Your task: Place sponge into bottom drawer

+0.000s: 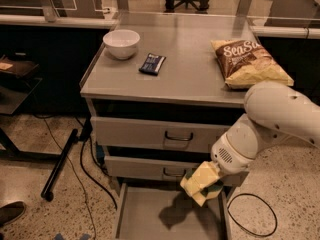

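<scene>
My gripper (201, 184) hangs on the white arm (270, 119) in front of the cabinet's right side, just above the open bottom drawer (145, 216). Its fingers are shut on the sponge (218, 188), a pale yellow block with dark green edges. The bottom drawer is pulled out, a wide shallow grey tray with a flat floor. The gripper's shadow lies on that floor. The gripper and sponge are above the drawer's back right part, not touching the floor.
On the cabinet top stand a white bowl (121, 43), a dark blue snack wrapper (152, 63) and a chip bag (250, 61). The two handled drawers (150, 134) above are shut. A black cable loop (252, 216) lies on the floor at right, and a shoe (10, 213) at left.
</scene>
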